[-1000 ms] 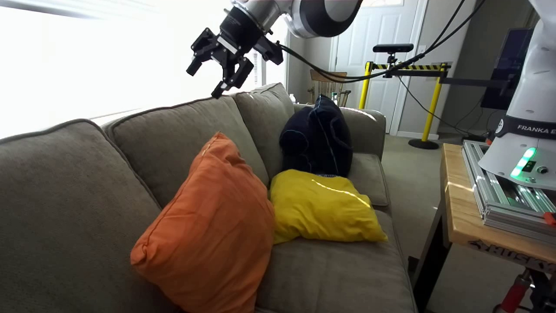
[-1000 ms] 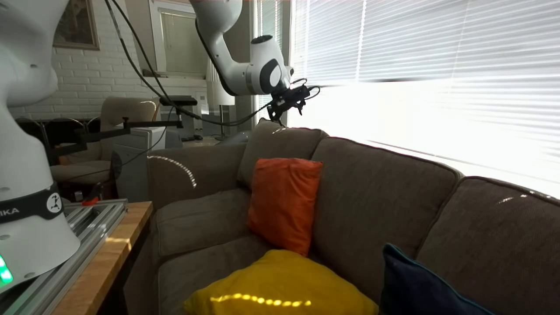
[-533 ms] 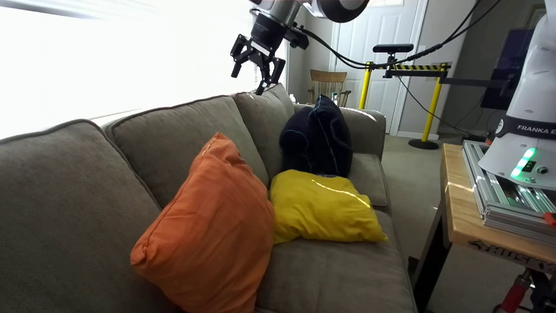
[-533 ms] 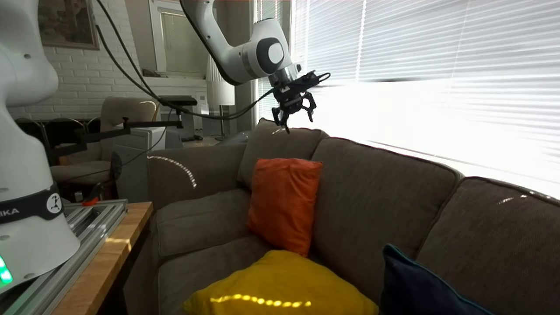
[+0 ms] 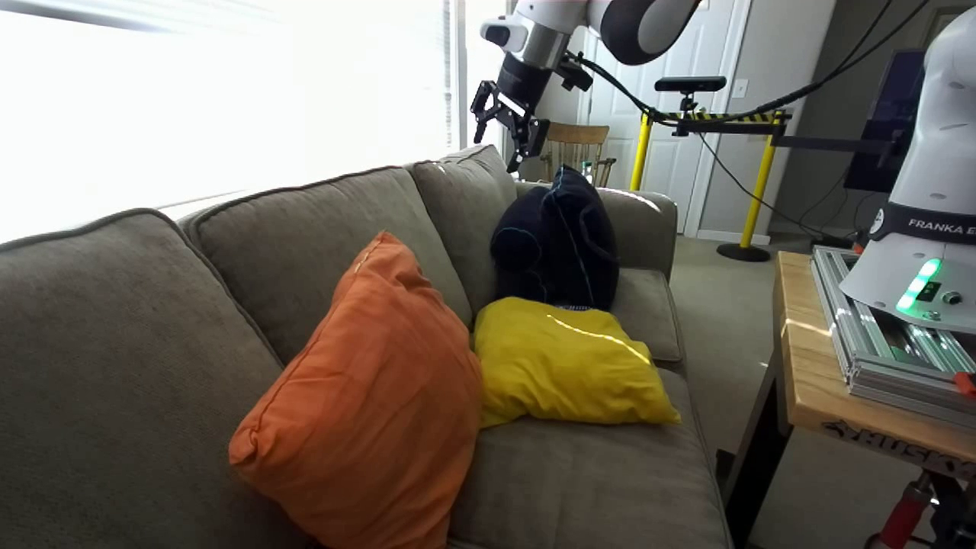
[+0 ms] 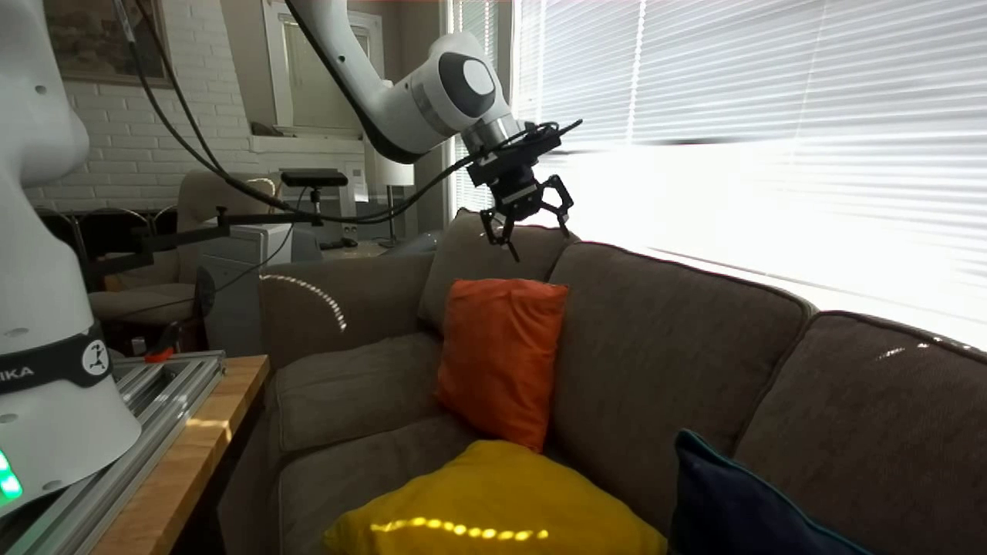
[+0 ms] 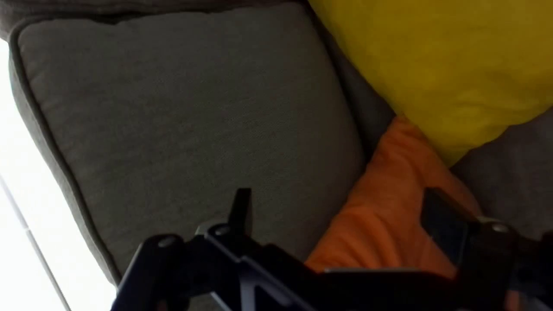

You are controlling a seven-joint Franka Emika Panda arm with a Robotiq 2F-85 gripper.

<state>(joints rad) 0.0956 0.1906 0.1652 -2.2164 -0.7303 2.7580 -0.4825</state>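
Observation:
My gripper (image 5: 497, 151) hangs in the air above the sofa's backrest, its black fingers spread wide and nothing between them. From the opposite side (image 6: 540, 243) it appears above the orange cushion (image 6: 501, 354), clear of it. That cushion leans on the backrest. A yellow cushion (image 5: 564, 366) lies on the seat beside it, and a dark navy cushion (image 5: 564, 236) stands further along. In the wrist view the orange cushion (image 7: 376, 216) shows beyond the fingers, partly hidden by them, with the yellow cushion (image 7: 453, 65) at upper right and a grey-brown back cushion (image 7: 194, 108) at left.
The sofa (image 5: 602, 488) runs along a bright window with blinds (image 6: 732, 77). Facing it, the arm's base stands on a wooden workbench (image 5: 804, 343). Cables (image 5: 812, 93) loop from the arm. Behind are a camera on a stand (image 5: 690, 84) and a yellow barrier post (image 5: 755, 191).
My gripper has travelled along the backrest, rightward in both exterior views, and tilted more downward. Its fingers stay open. The cushions have not moved.

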